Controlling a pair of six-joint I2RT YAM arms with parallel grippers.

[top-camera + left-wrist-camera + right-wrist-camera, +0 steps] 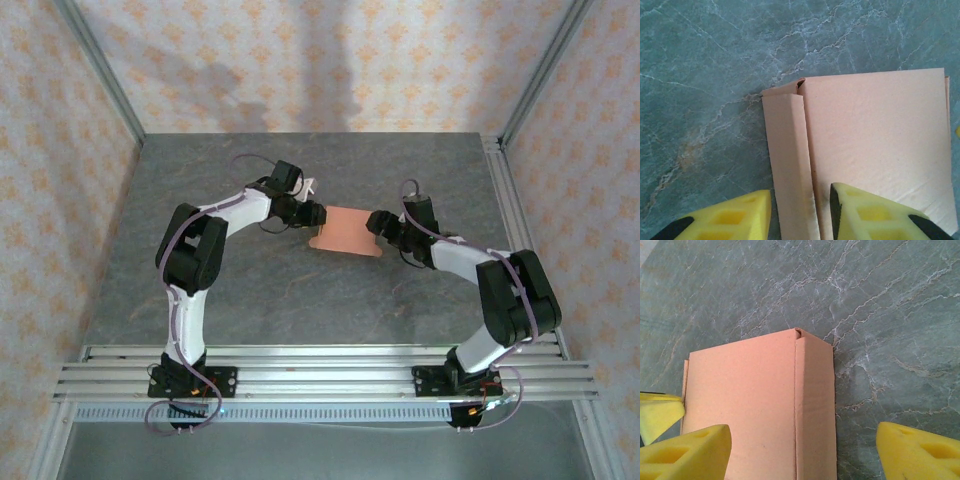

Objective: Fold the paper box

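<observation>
Two grippers flank paper box (345, 228) on table (300, 300). Left gripper (800, 200) at box's left end: jaws narrow astride upturned flap (787, 150), nothing pinched, likely poised to crease. Right gripper (802, 440) at opposite end: wide, empty.

I see a grey-green marbled desk (300, 300), cream-and-orange patterned walls (300, 60) from nine round to three o'clock, and aluminium rails (320, 365) at six.

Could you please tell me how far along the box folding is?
Done: both long side strips of the paper box are creased up. In hand: the left gripper straddles one strip, the right gripper stands open around the other. Remaining: the box isn't closed up.
</observation>
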